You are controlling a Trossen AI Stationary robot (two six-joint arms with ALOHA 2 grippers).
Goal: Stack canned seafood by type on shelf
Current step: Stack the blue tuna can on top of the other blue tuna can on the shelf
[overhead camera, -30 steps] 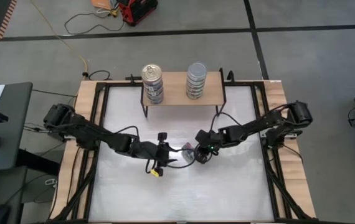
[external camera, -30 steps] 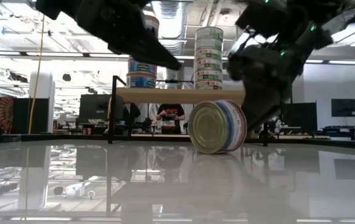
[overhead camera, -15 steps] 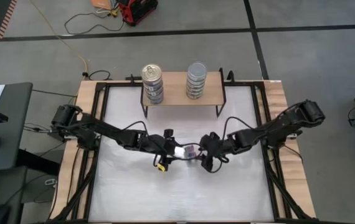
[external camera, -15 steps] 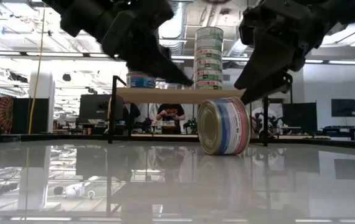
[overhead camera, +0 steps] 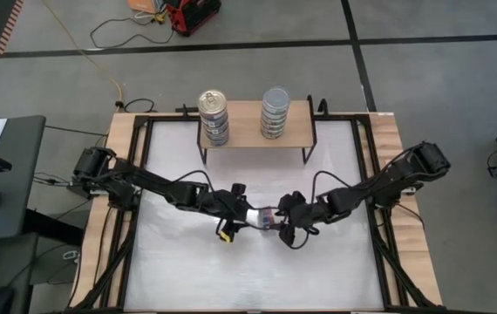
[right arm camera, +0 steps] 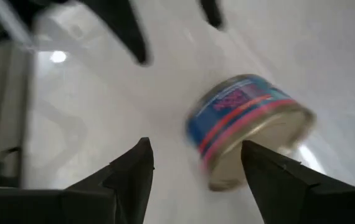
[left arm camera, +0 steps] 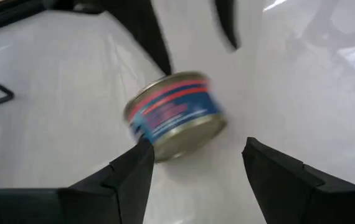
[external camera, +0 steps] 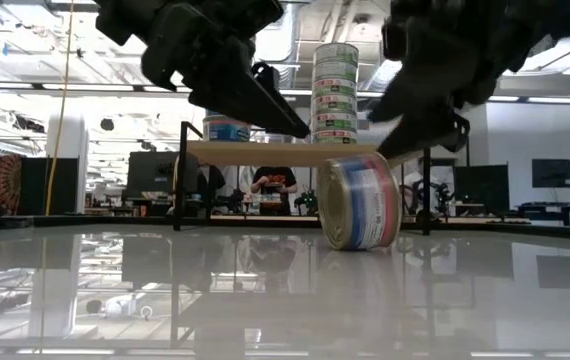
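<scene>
One canned seafood tin [overhead camera: 266,216] with a blue-and-red label stands on its curved side wall on the white table [external camera: 360,200], mid-table. My left gripper [overhead camera: 247,215] is open just left of it, and the tin lies ahead of its fingers [left arm camera: 193,152]. My right gripper [overhead camera: 280,221] is open just right of it and above it [external camera: 405,135]. On the shelf [overhead camera: 247,126] at the far edge stand a gold-topped stack [overhead camera: 214,116] and a silver-topped stack [overhead camera: 275,112]. My right gripper has one fingertip [external camera: 393,150] close over the tin's upper rim [external camera: 375,160], coming slanting down from the table's right. Whether it touches the tin, I cannot tell.
Black rails and wooden strips [overhead camera: 126,174] run along the table's left and right sides. Bare white tabletop [overhead camera: 248,270] lies between the tin and the near edge. Beyond the shelf legs a person [external camera: 273,185] shows in the room.
My right gripper has opened and let go of the tin, then drawn up and toward the near edge. My left gripper has stayed about where it was, left of the tin. The tin has stayed on its side on the table and turned about, its flat end now facing more sideways.
</scene>
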